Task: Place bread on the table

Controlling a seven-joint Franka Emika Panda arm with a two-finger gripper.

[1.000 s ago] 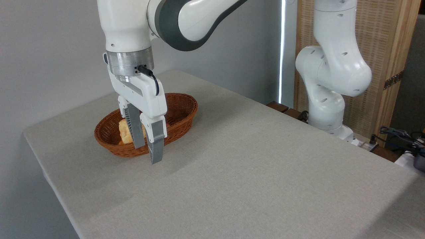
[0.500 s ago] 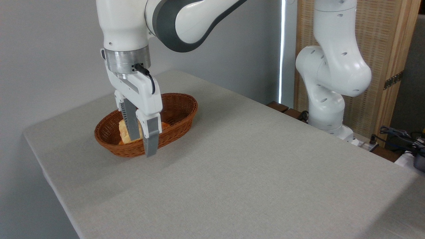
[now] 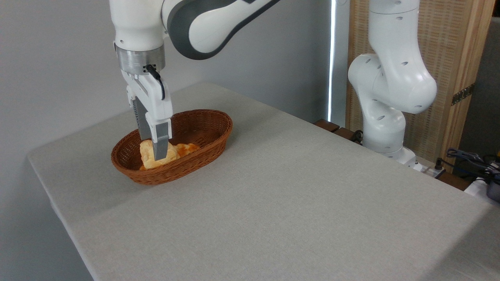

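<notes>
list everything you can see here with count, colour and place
table: 1, light grey-beige cloth, fills the foreground
basket: 1, brown wicker, oval, on the table's far left part
bread: 1, pale golden bun, in the basket's left half
pastry: 1, orange-brown, in the basket, right of the bread
cables: several, dark, far right, off the table
arm: 1, white and grey, base at right
end effector: 1, white with grey fingers, over the bread; opening hidden

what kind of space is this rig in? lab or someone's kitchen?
Most likely a lab or test room, not a kitchen: a Franka arm is mounted beside a cloth-covered table, loose cables lie at the right edge, and the walls are bare grey. Only props: a wicker basket with bread.
</notes>
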